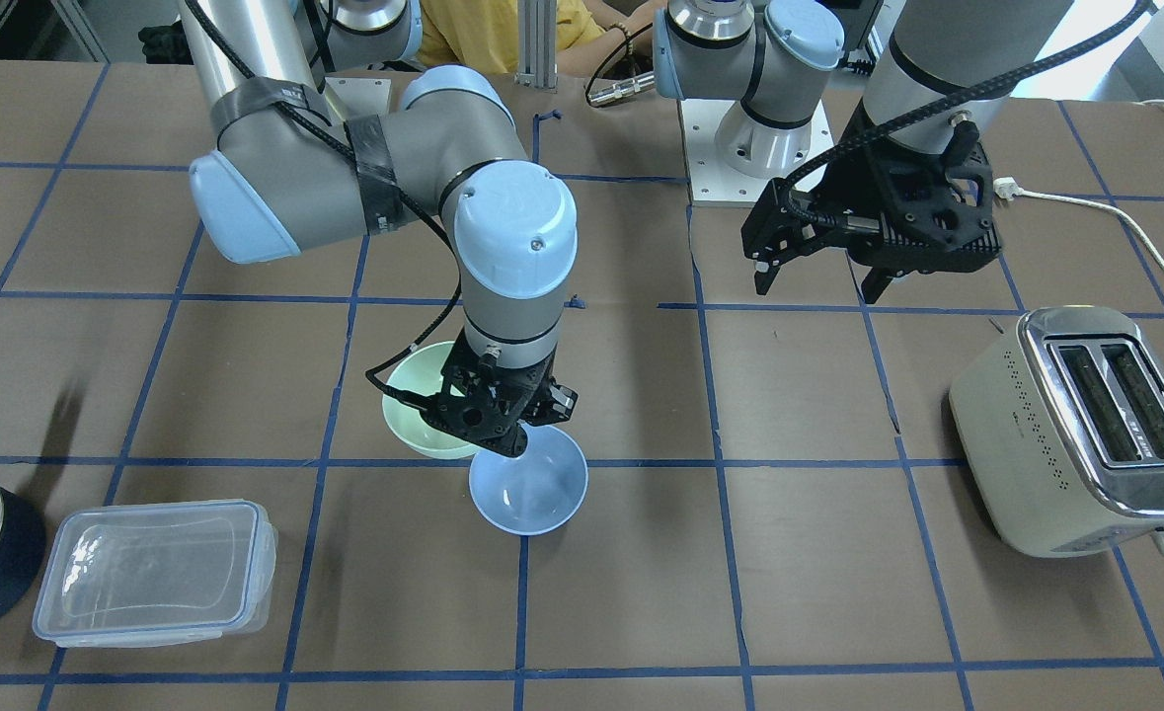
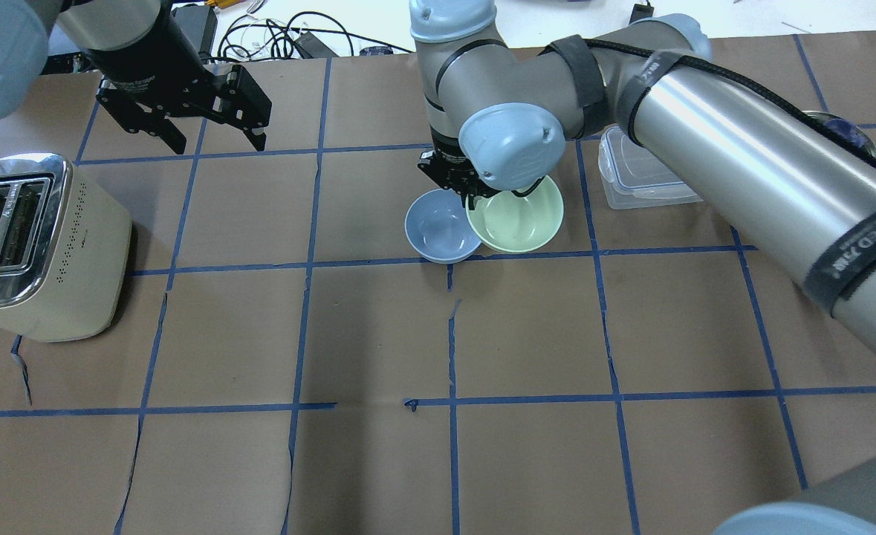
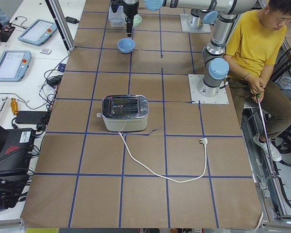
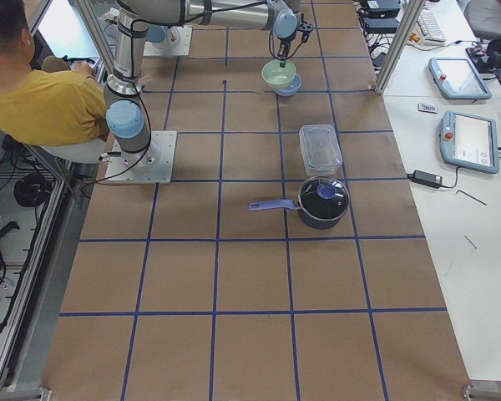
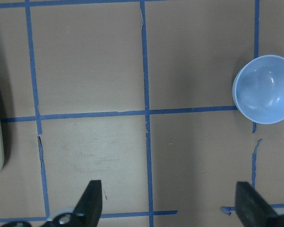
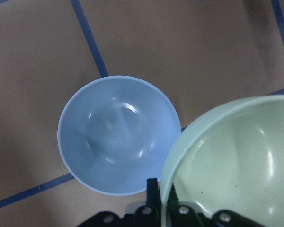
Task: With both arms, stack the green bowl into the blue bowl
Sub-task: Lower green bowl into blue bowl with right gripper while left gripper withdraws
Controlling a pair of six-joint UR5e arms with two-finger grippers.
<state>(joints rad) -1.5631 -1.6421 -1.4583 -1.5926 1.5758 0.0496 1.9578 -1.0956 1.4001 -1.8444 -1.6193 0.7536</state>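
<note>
Close under the right wrist camera, the right end effector (image 1: 507, 430) pinches the green bowl (image 6: 236, 161) by its rim, seemingly lifted. The blue bowl (image 6: 116, 135) sits on the tabletop (image 2: 378, 334) just beside it toward the left arm, rims barely overlapping. Farther off, the left end effector (image 1: 818, 286) hangs wide open; its wrist view shows the blue bowl and the toaster's edge
</note>
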